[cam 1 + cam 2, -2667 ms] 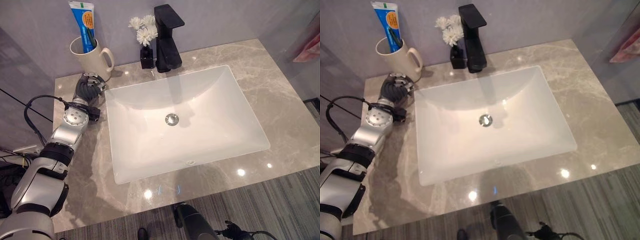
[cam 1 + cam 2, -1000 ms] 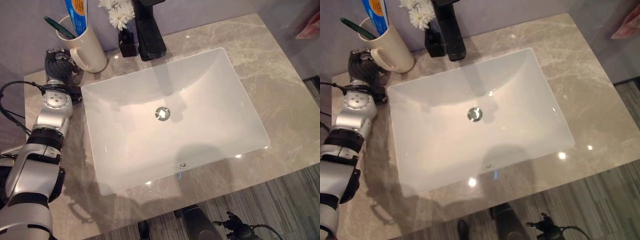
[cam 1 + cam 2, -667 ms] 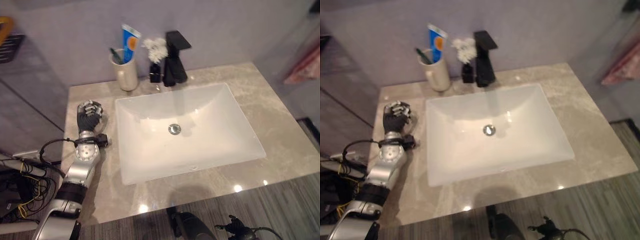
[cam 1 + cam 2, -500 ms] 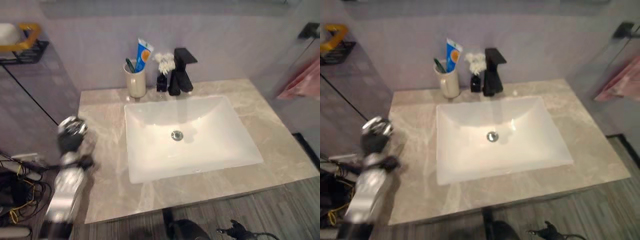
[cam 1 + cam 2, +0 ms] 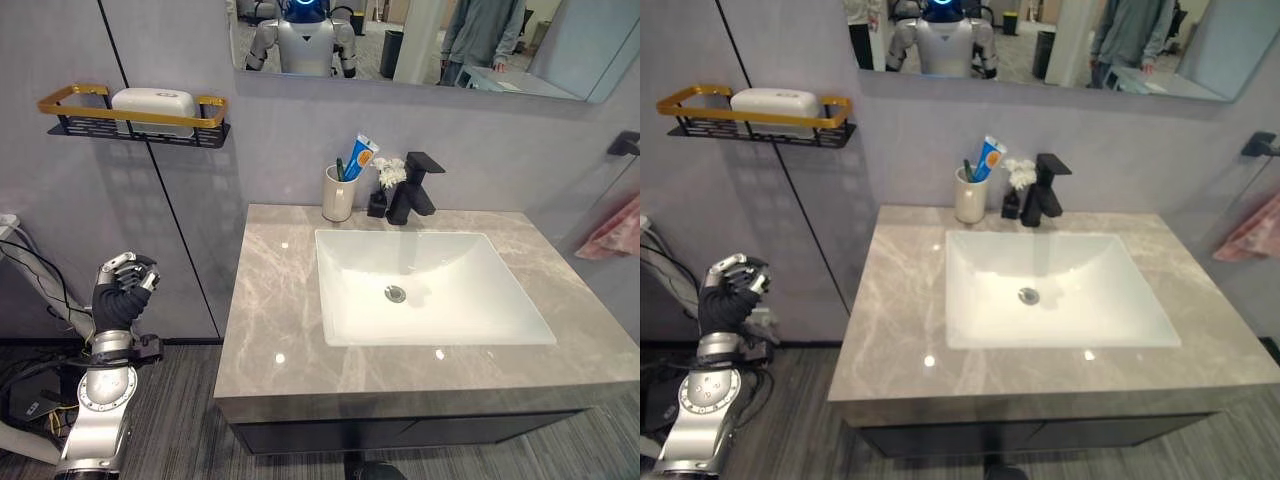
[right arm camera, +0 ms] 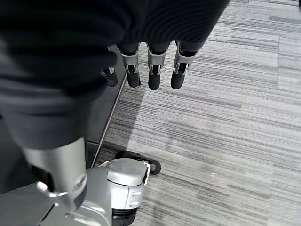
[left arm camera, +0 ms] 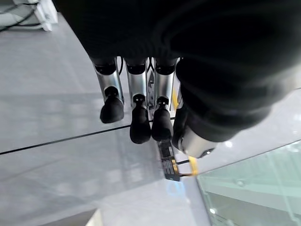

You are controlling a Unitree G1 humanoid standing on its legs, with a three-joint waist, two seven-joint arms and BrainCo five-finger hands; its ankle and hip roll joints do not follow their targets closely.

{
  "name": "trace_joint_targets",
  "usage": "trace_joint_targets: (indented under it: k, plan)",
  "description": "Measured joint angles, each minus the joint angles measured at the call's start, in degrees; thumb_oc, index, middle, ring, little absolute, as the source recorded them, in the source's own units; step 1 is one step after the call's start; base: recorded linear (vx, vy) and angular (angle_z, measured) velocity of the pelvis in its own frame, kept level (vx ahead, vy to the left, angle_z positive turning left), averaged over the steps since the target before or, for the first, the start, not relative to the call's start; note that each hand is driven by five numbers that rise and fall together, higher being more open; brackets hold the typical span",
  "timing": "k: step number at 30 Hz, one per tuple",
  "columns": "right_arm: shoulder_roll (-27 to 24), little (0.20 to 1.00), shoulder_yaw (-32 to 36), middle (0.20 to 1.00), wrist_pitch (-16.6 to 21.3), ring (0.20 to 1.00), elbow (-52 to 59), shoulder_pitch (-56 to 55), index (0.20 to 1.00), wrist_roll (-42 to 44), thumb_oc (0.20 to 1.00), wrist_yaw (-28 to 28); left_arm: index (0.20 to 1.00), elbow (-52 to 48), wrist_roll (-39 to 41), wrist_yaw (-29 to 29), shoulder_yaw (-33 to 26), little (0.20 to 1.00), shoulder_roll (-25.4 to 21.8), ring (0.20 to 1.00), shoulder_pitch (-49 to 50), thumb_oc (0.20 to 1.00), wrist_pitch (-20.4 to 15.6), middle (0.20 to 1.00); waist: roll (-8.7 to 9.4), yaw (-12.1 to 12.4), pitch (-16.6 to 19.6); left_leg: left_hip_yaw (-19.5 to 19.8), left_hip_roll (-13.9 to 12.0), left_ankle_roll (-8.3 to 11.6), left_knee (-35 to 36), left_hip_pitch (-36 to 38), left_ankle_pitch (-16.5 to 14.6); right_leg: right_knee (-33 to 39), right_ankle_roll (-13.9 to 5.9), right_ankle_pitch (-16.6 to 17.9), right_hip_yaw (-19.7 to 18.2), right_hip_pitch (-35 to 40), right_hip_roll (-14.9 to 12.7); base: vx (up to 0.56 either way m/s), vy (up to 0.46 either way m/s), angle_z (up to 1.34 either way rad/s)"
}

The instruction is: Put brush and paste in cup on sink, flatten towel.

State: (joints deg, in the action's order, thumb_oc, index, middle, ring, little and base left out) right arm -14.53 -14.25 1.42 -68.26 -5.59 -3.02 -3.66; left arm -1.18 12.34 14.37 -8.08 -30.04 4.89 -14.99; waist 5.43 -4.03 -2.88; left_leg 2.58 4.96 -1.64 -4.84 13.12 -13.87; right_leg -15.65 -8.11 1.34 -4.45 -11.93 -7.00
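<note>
While the two head views take in the whole marble surface (image 5: 270, 300) with its white sink (image 5: 430, 290), the right wrist view looks down at grey striped floor (image 6: 225, 122), where the right hand (image 6: 150, 66) hangs with fingers (image 6: 155, 77) fully open and nothing in them. At the back of the surface, just left of the black tap (image 5: 413, 188), stands the cream cup (image 5: 338, 193), and in it the blue and white paste tube (image 5: 359, 158) leans to the right beside the green brush (image 5: 340, 168), of which little but the upper end clears the rim. A small black vase of white flowers (image 5: 385, 178) sits between cup and tap. The pink towel (image 5: 610, 232) hangs at the right edge of both head views, well apart from the sink and cut off by the frame, so how it lies is hard to tell. The left hand (image 5: 122, 292) is raised well to the left of the surface, below a gold-rimmed wall shelf (image 5: 130, 115) carrying a white bar; its own wrist view shows the fingers (image 7: 136, 117) bent over and holding nothing. Above, a mirror (image 5: 400, 40) reflects a person from the chest down.
</note>
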Motion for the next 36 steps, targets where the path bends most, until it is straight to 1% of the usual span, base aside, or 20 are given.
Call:
trace_joint_targets:
  k: [3, 4, 5, 6, 7, 8, 9, 13, 16, 18, 20, 21, 23, 24, 25, 26, 27, 30, 33, 36]
  plan:
    - [0.0, 1.0, -0.4, 1.0, 0.5, 1.0, 4.2, -1.0, 1.0, -0.1, 1.0, 0.0, 0.2, -0.4, -1.4, -0.8, 1.3, 0.2, -2.6, 0.2, 0.3, 0.2, -1.1, 0.2, 0.84, -1.3, -1.3, -1.6, 1.8, -0.8, -4.0, -1.7, -0.5, 2.6, -0.92, 3.8, -1.7, 0.6, -1.2, -0.15, 0.067, -0.33]
    - [0.1, 1.0, -0.5, 1.0, 1.0, 1.0, 5.5, -1.1, 1.0, -0.1, 1.0, 0.0, 0.2, -0.6, -2.2, -1.4, 2.3, 0.2, -5.3, 0.2, -0.1, 0.2, -1.2, 0.2, 1.94, -2.1, -2.6, -2.3, 3.0, -1.74, -4.6, -1.5, -0.9, 5.1, -2.1, 7.3, -1.6, 0.9, -1.2, -0.24, 0.086, -0.61]
    - [0.3, 1.0, -0.3, 1.0, 1.1, 1.0, 6.3, -0.9, 1.0, -0.1, 1.0, 0.0, 0.2, -0.8, -2.3, -1.5, 2.0, 0.2, -5.7, 0.2, -0.1, 0.2, -1.5, 0.2, 2.2, -1.8, -3.6, -3.6, 2.7, -1.77, -5.3, -1.7, -0.9, 6.4, -2.78, 9.2, -1.5, 1.2, -1.7, -0.28, 0.096, -0.92]
    - [0.7, 1.0, 0.4, 1.0, 1.1, 1.0, 5.6, -0.9, 1.0, 0.0, 1.0, 0.0, 0.2, -0.7, -2.3, -1.4, 1.8, 0.2, -5.3, 0.2, -0.1, 0.2, -1.5, 0.2, 1.88, -1.8, -4.7, -6.7, 2.9, -2.32, -7.0, -2.9, -1.2, 9.1, -2.42, 14.8, 0.2, 0.9, -0.9, -0.28, 0.071, -1.02]
    - [0.7, 1.0, 1.4, 1.0, 1.3, 1.0, 5.0, -0.3, 1.0, 0.2, 1.0, -0.1, 0.2, -0.7, -2.3, -1.3, 1.8, 0.2, -4.9, 0.2, 0.1, 0.2, -1.5, 0.2, 0.8, -1.4, -5.2, -8.7, 1.6, -3.98, -7.9, -4.2, -2.0, 11.8, -3.26, 18.3, 2.7, 0.4, -0.3, -0.28, 0.055, -1.06]
    - [1.1, 1.0, 2.6, 1.0, 1.1, 1.0, 4.5, -0.4, 1.0, 0.5, 1.0, -0.2, 0.2, -0.8, -2.4, -1.3, 2.0, 0.2, -4.4, 0.2, 0.0, 0.2, -1.5, 0.2, 0.51, -1.3, -5.5, -10.2, 1.5, -4.0, -8.0, -4.5, -1.9, 11.5, -4.23, 16.8, 5.3, -0.3, -0.1, -0.3, 0.009, -0.79]
    - [0.9, 1.0, 2.6, 1.0, 1.1, 1.0, 2.9, -1.4, 1.0, 0.6, 1.0, -0.3, 0.2, -0.8, -3.0, -1.3, 2.0, 0.2, -3.0, 0.2, -0.6, 0.2, -1.6, 0.2, 0.16, -2.6, -5.7, -11.5, 1.1, -5.45, -7.7, -5.8, -0.6, 9.5, -3.64, 13.2, 6.6, -0.3, -0.2, -0.31, -0.007, -0.51]
    - [0.5, 1.0, 2.7, 1.0, 0.9, 1.0, -3.4, -1.9, 1.0, 0.7, 1.0, -0.2, 0.2, -1.6, -3.8, -2.2, 3.4, 0.2, -2.8, 0.2, -1.7, 0.2, -1.6, 0.2, -2.98, -3.0, -7.1, -14.5, -0.9, -6.17, -4.2, -8.6, 3.9, -7.3, -3.52, 4.2, 3.5, -4.4, 1.5, -0.24, -0.061, -0.35]
    - [0.5, 1.0, 3.0, 1.0, 0.6, 1.0, -6.6, -1.8, 1.0, 0.7, 1.0, -0.2, 0.2, -3.9, -4.0, -3.5, 4.9, 0.2, -4.0, 0.2, -2.5, 0.2, -1.5, 0.2, -3.87, -2.8, -7.3, -16.8, -2.1, -5.81, -1.5, -10.4, 6.4, -8.0, -4.57, 0.2, 3.6, -2.4, 0.2, -0.1, -0.082, -0.59]
    - [0.6, 1.0, 4.3, 1.0, 0.2, 1.0, -6.3, -0.7, 1.0, 0.7, 1.0, -0.2, 0.2, -4.7, -4.0, -4.3, 4.9, 0.2, -4.5, 0.2, -2.8, 0.2, -1.4, 0.2, -3.73, -1.5, -7.2, -20.5, -3.2, -4.82, -0.2, -10.4, 6.8, -3.6, -4.49, -0.8, 6.5, 2.0, -1.9, -0.12, -0.103, -1.09]
    - [0.7, 1.0, 4.3, 1.0, 0.0, 1.0, -5.7, -0.3, 1.0, 0.7, 1.0, -0.2, 0.2, -4.9, -4.0, -4.5, 4.9, 0.2, -4.6, 0.2, -2.5, 0.2, -1.5, 0.2, -3.02, -1.2, -6.6, -24.4, -4.2, -4.36, 1.1, -10.0, 7.5, -1.6, -3.47, -1.4, 11.4, 3.9, -3.9, -0.09, -0.103, -0.76]
    - [0.6, 1.0, 4.2, 1.0, 0.0, 1.0, -5.3, -0.2, 1.0, 0.7, 1.0, -0.3, 0.2, -4.8, -4.0, -4.6, 5.1, 0.2, -4.3, 0.2, -2.0, 0.2, -1.4, 0.2, -3.39, 0.5, -6.2, -26.4, -5.0, -3.69, 2.2, -9.7, 7.8, -1.6, -2.86, -2.0, 16.9, 4.0, -5.0, -0.05, -0.148, -1.23]
    - [0.8, 1.0, 3.7, 1.0, -0.3, 1.0, -2.5, 0.7, 1.0, 0.4, 1.0, -0.5, 0.2, -4.9, -3.8, -4.6, 5.0, 0.2, -3.1, 0.2, 0.0, 0.2, -1.0, 0.2, -2.64, 2.5, -4.9, -33.2, -7.9, -1.48, 4.0, -9.0, 9.1, -2.7, -1.36, -4.5, 28.6, 6.2, -7.4, -0.01, -0.175, -1.72]
    - [0.4, 1.0, 2.9, 1.0, -0.4, 1.0, -1.7, 0.8, 1.0, 0.6, 1.0, -0.6, 0.2, -4.8, -3.1, -4.7, 4.5, 0.2, -1.1, 0.2, 2.7, 0.2, -0.9, 0.2, -2.92, 4.1, -4.1, -36.2, -9.1, -0.26, 5.1, -7.5, 9.1, -2.1, -1.63, -5.2, 33.5, 7.9, -7.8, 0.0, -0.159, -1.78]
    - [0.7, 1.0, 2.7, 1.0, -0.2, 1.0, -0.1, 0.4, 1.0, 1.0, 1.0, -0.9, 0.2, -4.8, -0.8, -5.2, 4.5, 0.2, -0.7, 0.2, 3.7, 0.2, -0.8, 0.2, -1.36, 4.6, -2.9, -36.4, -8.4, 0.12, 5.3, -7.5, 9.4, 0.6, -2.25, -2.7, 31.8, 8.9, -7.8, -0.06, -0.219, -1.4]
    - [0.9, 1.0, 2.6, 1.0, -0.2, 1.0, 2.1, -0.3, 1.0, 1.7, 1.0, -1.0, 0.2, -4.1, 1.4, -6.4, 5.2, 0.2, -0.7, 0.2, 3.6, 0.2, -0.3, 0.2, 0.09, 2.9, -2.3, -36.4, -8.2, 1.24, 5.1, -7.6, 10.1, 3.6, -0.69, -4.6, 28.4, 10.3, -6.7, 0.03, -0.13, -0.57]
    - [0.3, 1.0, 2.7, 1.0, 0.0, 1.0, 4.8, -1.1, 1.0, 2.3, 1.0, -1.1, 0.2, -3.9, 2.6, -7.1, 6.8, 0.2, -0.9, 0.2, 3.5, 0.2, 0.3, 0.2, 0.05, 1.5, -2.2, -36.4, -8.6, 1.67, 4.9, -7.7, 10.6, 4.1, -0.11, -4.7, 28.0, 10.3, -5.8, 0.02, -0.189, -0.27]
    - [-0.7, 1.0, 2.8, 1.0, 0.5, 1.0, 7.9, -1.9, 1.0, 3.1, 1.0, -1.2, 0.2, -3.5, 3.5, -8.7, 11.9, 0.2, -0.4, 0.2, 2.1, 0.2, 0.6, 0.2, -2.03, 0.5, -1.4, -32.9, -10.5, 1.76, 4.5, -8.2, 11.0, 7.4, 1.83, -4.4, 24.5, 10.1, -2.3, 0.03, -0.158, -0.55]
    - [-0.8, 1.0, 2.5, 1.0, 0.6, 1.0, 5.6, -2.4, 1.0, 3.3, 1.0, -1.2, 0.2, -1.6, 3.8, -10.3, 15.9, 0.2, 1.4, 0.2, -2.3, 0.2, 1.0, 0.2, -4.07, -0.8, -1.2, -33.0, -12.4, 3.06, 3.6, -8.5, 11.6, 8.5, 2.81, -3.8, 23.3, 9.8, -0.3, -0.02, -0.16, -0.32]
    - [-1.2, 1.0, 2.2, 1.0, 0.5, 1.0, 3.6, -2.0, 1.0, 3.3, 1.0, -1.1, 0.2, 0.8, 5.3, -10.6, 17.3, 0.2, 1.8, 0.2, -5.3, 0.2, 0.9, 0.2, -4.47, -1.5, -1.6, -32.7, -13.4, 3.07, 1.9, -9.7, 11.7, 8.5, 3.33, -3.7, 21.7, 8.5, 0.7, 0.04, -0.122, -0.27]
